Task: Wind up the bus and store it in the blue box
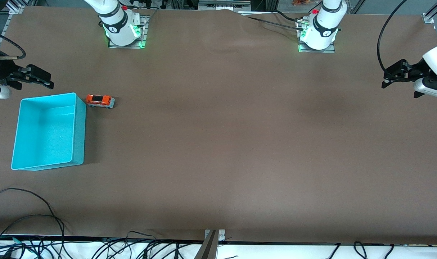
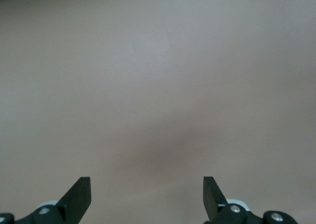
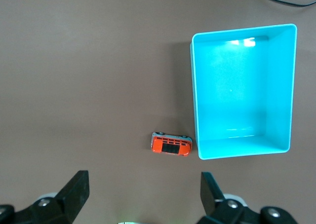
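The small orange bus (image 1: 100,101) stands on its wheels on the brown table, close beside the corner of the blue box (image 1: 80,129) that lies farther from the front camera. In the right wrist view the bus (image 3: 171,145) sits right beside the box's long wall. The box is upright and holds nothing. My right gripper (image 1: 47,81) hangs open and high over the table at the right arm's end, beside the box, its fingers (image 3: 74,189) wide apart. My left gripper (image 1: 385,81) waits open over bare table at the left arm's end, nothing between its fingers (image 2: 79,194).
The two arm bases (image 1: 123,34) (image 1: 317,36) stand along the table's back edge. Loose cables (image 1: 35,216) lie at the front edge by the box's end, and a metal clamp (image 1: 214,235) sits mid-front. Brown table (image 1: 240,144) stretches between box and left gripper.
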You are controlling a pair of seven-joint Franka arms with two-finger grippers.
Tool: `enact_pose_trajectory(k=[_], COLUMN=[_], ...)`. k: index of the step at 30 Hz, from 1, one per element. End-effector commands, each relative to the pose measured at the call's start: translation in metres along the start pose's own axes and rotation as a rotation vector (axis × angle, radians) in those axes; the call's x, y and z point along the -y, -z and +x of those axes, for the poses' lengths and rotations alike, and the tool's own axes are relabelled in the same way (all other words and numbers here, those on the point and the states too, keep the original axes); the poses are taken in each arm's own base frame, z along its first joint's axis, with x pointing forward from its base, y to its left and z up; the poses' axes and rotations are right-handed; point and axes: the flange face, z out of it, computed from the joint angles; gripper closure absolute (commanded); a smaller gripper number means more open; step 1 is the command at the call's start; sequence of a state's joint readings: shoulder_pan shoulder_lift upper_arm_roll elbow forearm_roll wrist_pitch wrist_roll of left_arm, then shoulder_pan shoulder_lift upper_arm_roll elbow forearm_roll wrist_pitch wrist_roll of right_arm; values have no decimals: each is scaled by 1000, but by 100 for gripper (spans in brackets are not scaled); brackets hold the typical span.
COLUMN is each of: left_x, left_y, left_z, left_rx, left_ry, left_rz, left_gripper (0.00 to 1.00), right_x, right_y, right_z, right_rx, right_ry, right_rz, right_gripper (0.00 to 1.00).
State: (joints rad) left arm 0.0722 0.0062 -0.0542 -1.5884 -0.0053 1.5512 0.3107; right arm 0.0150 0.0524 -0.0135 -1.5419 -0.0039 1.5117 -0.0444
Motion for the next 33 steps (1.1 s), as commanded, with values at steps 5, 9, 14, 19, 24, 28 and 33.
enact_pose_trajectory(k=[5, 9, 14, 19, 24, 28, 33], left_x=[26, 40, 34, 35, 30, 20, 23], left_y=[16, 17, 18, 17, 17, 15, 17], left_z=[-14, -20, -18, -19, -17, -13, -15], left_rx=[7, 3, 3, 6, 9, 14, 11], left_ry=[127, 145, 142, 139, 135, 120, 117], left_rz=[-22, -27, -24, -22, -21, -21, -20], left_gripper=[0, 0, 0, 0, 0, 0, 0], right_x=[-4, -8, -16, -16, -16, -15, -14], right_y=[4, 4, -6, -17, -40, -61, -85], right_z=[-1, -1, 6, 3, -1, -8, -6], right_rx=[3, 0, 11, 19, 3, 9, 8], right_ry=[-13, -21, -35, -32, -33, -30, -23], right_rz=[6, 6, 3, 4, 5, 3, 0], right_gripper=[0, 0, 0, 0, 0, 0, 0])
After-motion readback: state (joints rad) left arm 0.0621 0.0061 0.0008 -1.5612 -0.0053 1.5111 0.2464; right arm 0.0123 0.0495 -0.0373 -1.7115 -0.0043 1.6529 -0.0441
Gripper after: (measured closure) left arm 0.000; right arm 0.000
